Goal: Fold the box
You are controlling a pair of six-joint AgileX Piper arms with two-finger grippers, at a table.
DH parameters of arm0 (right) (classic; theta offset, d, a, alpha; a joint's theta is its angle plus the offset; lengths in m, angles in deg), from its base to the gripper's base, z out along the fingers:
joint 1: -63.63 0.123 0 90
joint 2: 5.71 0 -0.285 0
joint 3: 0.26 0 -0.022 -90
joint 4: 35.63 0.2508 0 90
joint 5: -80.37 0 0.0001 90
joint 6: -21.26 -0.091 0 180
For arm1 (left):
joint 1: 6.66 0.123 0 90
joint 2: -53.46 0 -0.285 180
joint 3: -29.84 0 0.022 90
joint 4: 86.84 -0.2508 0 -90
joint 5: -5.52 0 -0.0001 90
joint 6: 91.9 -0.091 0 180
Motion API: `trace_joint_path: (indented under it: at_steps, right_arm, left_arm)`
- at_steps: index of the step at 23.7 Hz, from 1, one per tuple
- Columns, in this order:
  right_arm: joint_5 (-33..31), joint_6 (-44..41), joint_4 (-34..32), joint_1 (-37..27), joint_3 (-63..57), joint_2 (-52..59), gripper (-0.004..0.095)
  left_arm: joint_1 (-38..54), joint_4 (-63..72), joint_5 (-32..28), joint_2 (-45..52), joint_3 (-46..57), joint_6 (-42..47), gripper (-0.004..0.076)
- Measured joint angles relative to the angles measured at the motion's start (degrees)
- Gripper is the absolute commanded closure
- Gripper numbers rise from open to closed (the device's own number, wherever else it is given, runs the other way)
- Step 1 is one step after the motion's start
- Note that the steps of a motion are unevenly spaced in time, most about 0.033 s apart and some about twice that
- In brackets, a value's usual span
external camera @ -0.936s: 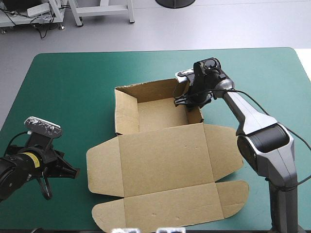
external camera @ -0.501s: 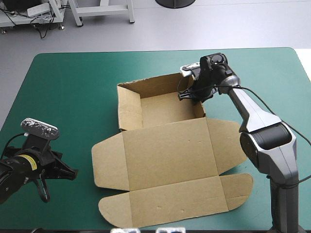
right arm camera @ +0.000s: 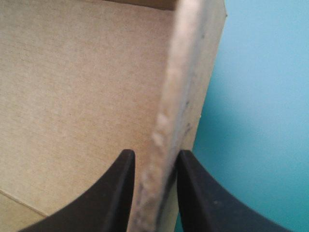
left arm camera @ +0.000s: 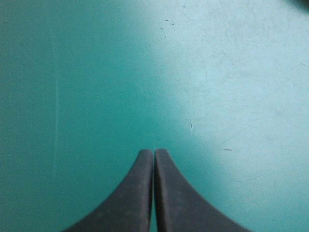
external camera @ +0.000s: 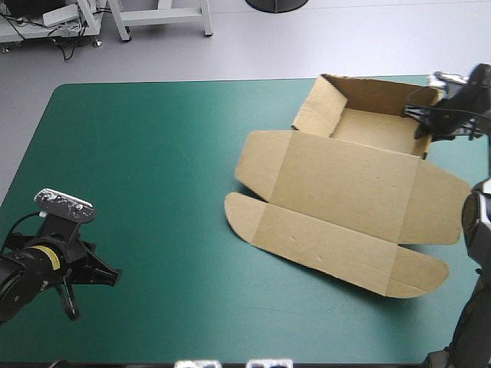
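Observation:
The brown box [external camera: 345,192] lies at the table's far right as an open tray with raised walls and its lid spread flat toward the middle. My right gripper [external camera: 430,123] grips the tray's right wall near the table's right edge. In the right wrist view the wall's edge [right arm camera: 166,130] runs between the two black fingers, my right gripper [right arm camera: 154,162] nearly shut on it. My left gripper [external camera: 111,274] hovers well above the table at the near left, far from the box. Its fingers meet in one arch over bare teal-green cover in the left wrist view, left gripper [left arm camera: 154,152].
The teal-green cover [external camera: 153,169] stretches bare from the left edge to the middle. The box's lid flaps [external camera: 414,280] reach close to the right edge of the table.
The right gripper has dragged the box from the table's middle to the far right, turning it so the lid slants. The left arm has stayed in place.

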Motion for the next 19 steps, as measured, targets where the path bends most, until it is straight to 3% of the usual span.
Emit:
trace_joint_path:
  at_steps: [6,12,14,19]
  right_arm:
    - [0.1,1.3,4.3,-16.0,0.0,0.0,0.0926]
    - [0.1,2.4,4.9,-21.3,0.0,0.0,0.0919]
    - [0.5,5.1,7.0,-21.3,0.0,0.0,0.0848]
    - [0.3,6.8,6.9,-21.3,0.0,0.0,0.05]
  left_arm:
    - [0.0,-0.9,0.0,0.0,0.0,0.2,0.0731]
    - [0.0,-1.1,0.0,0.0,0.0,0.2,0.0731]
    - [0.0,-1.1,0.0,0.0,0.0,0.2,0.0731]
    - [0.0,-1.1,0.0,0.0,0.0,0.2,0.0731]
